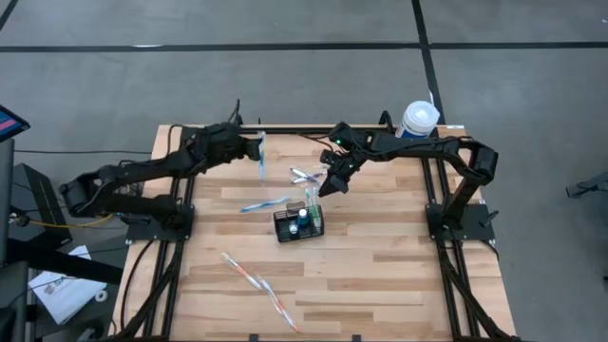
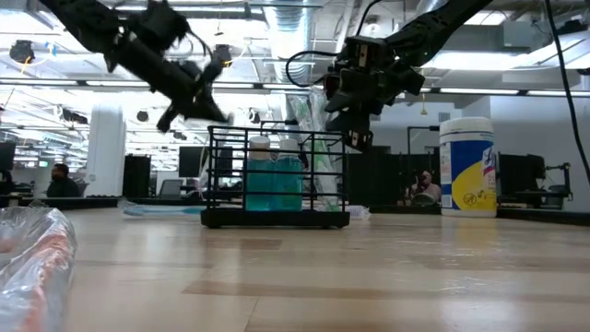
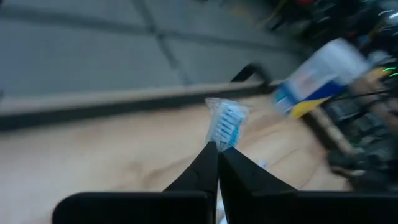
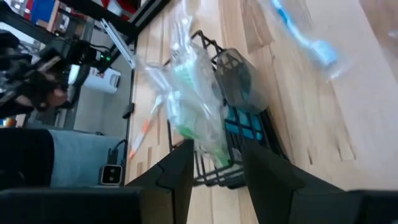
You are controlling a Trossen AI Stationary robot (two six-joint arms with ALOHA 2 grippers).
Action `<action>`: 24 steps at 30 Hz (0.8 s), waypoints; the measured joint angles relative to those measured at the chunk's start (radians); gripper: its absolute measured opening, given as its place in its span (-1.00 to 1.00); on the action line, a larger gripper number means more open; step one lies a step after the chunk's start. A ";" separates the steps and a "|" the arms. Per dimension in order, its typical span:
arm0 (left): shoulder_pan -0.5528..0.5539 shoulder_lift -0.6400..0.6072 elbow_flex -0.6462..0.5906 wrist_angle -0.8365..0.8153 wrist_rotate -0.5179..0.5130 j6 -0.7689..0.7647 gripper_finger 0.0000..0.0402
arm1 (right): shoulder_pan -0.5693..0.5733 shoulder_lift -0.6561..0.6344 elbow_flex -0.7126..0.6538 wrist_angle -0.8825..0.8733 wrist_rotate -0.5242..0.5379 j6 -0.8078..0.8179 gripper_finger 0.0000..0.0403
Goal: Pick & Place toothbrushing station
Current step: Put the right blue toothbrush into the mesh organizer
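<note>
1. The wooden table (image 1: 380, 275) is carrying everything, with the toothbrushing station (image 1: 298, 225) sitting near its middle.
2. The wipes tub (image 1: 418, 120) is standing well beyond the station, at the table's far right corner.
3. The station is holding a teal bottle (image 2: 273, 175) and a green wrapped toothbrush (image 4: 198, 102) standing upright.
4. The right gripper (image 1: 332, 184) is hovering just above and beside the station, fingers parted and empty.
5. The left gripper (image 1: 258, 149) is hanging far-left of the station, pinching a blue wrapped toothbrush (image 3: 226, 122).
6. Other wrapped toothbrushes (image 1: 264, 204) are lying beside the station.
</note>
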 joint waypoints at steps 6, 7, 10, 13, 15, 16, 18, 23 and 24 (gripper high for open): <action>-0.068 -0.132 0.002 0.116 -0.010 0.073 -1.00 | 0.000 0.000 0.000 0.023 0.000 0.017 -0.37; -0.088 -0.149 0.002 0.114 -0.009 0.076 -1.00 | -0.003 0.000 0.000 0.022 0.000 0.017 -0.37; -0.166 -0.191 0.002 0.137 -0.007 0.106 -1.00 | -0.010 0.000 0.000 0.022 0.000 0.019 -0.37; -0.248 -0.204 0.002 0.147 -0.019 0.120 -1.00 | -0.026 -0.008 0.011 0.038 -0.032 0.066 -0.37; -0.298 -0.204 0.002 0.152 -0.038 0.123 -1.00 | -0.038 -0.032 0.040 0.074 -0.078 0.073 -0.37; -0.319 -0.204 0.002 0.152 -0.047 0.127 -1.00 | -0.042 -0.054 0.056 0.083 -0.082 0.076 -0.37; -0.351 -0.202 0.002 0.159 -0.054 0.141 -1.00 | -0.054 -0.091 0.094 0.086 -0.078 0.078 -0.37; -0.396 -0.202 0.002 0.173 -0.054 0.203 -1.00 | -0.099 -0.155 0.179 0.096 -0.017 0.080 -0.37; -0.403 -0.202 0.002 0.172 -0.054 0.216 -1.00 | -0.110 -0.169 0.194 0.097 0.011 0.080 -0.37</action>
